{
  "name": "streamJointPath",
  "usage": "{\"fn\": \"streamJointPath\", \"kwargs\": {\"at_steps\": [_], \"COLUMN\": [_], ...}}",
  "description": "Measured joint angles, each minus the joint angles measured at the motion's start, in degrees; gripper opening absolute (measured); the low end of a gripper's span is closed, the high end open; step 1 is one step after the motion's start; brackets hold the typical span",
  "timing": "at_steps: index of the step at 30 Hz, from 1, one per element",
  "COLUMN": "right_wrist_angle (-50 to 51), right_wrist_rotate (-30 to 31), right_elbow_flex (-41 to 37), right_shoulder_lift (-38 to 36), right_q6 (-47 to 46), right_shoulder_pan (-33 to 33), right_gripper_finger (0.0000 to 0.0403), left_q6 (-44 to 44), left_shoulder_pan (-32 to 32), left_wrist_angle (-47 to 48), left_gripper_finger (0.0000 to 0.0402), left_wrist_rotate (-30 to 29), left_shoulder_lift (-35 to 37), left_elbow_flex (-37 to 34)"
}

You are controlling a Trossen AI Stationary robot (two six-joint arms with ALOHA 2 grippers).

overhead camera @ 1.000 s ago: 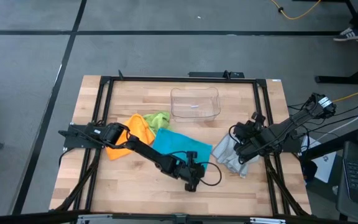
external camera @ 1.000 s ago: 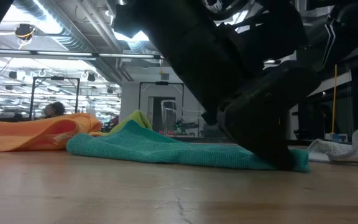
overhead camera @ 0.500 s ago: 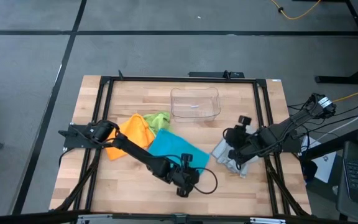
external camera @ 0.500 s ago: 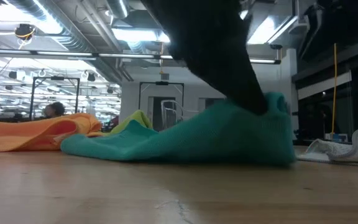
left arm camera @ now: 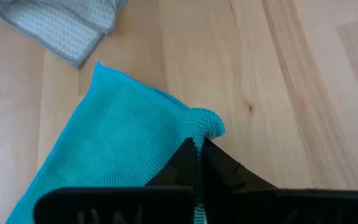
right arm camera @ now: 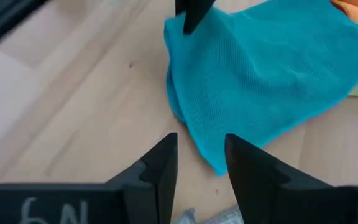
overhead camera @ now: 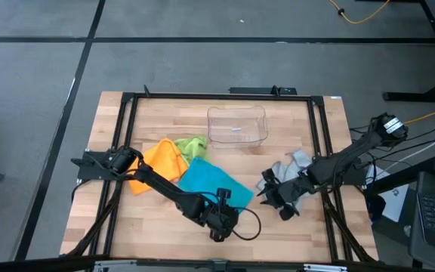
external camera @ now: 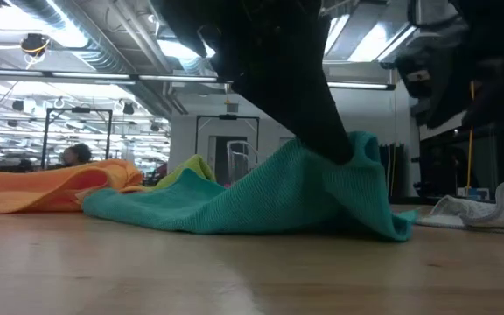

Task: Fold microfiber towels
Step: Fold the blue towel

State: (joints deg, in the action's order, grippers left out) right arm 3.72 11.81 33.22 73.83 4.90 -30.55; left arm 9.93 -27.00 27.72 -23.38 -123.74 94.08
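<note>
The left tool (left arm camera: 198,163) shows at the lower middle of the frame, its two dark fingers (left arm camera: 180,163) pressed together on the edge of the teal blue towel (left arm camera: 117,134). The pinched hem bunches into a small curl just above the fingertips. From there the towel spreads toward the lower left of the frame, with one pointed corner reaching up toward the upper left. A pale grey-blue towel (left arm camera: 61,22) lies in the upper left corner, apart from the teal one. The light wooden tabletop (left arm camera: 291,87) fills the right side.

A lab or workshop hall: exposed ceiling ducts (external camera: 77,39), strip lights (external camera: 178,45), metal rigs (external camera: 81,122) behind the wooden surface (overhead camera: 165,109).
</note>
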Motion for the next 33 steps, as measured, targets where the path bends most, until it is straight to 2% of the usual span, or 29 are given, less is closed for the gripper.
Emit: {"fn": "streamJointPath", "kwargs": {"at_steps": [6, 10, 19, 26, 33], "right_wrist_angle": [-8.01, -10.9, -10.84, -9.75, -9.12], "right_wrist_rotate": [-0.23, -2.63, -1.47, 0.76, 0.8], "right_elbow_flex": [-2.68, -0.35, 7.35, 9.38, 9.44], "right_shoulder_lift": [4.46, 11.08, 24.07, 28.37, 28.89], "right_q6": [0.44, 3.36, 7.25, 7.29, 7.18], "right_shoulder_pan": [0.06, 0.88, 1.95, 1.97, 1.99], "right_gripper_finger": [0.0136, 0.0136, 0.0136, 0.0136, 0.0129], "left_q6": [0.0, 0.04, 0.17, 0.17, 0.17], "left_shoulder_pan": [0.19, 0.48, 0.05, -0.13, -0.13], "left_wrist_angle": [-0.25, -0.3, -0.3, -0.3, -0.3], "left_gripper_finger": [0.0, 0.0, 0.0, 0.0, 0.0], "left_wrist_rotate": [-0.09, -0.09, -0.11, -0.11, -0.11], "left_shoulder_lift": [0.0, 0.0, 0.0, 0.0, 0.0], "left_elbow_flex": [0.0, 0.0, 0.02, 0.04, 0.04]}}
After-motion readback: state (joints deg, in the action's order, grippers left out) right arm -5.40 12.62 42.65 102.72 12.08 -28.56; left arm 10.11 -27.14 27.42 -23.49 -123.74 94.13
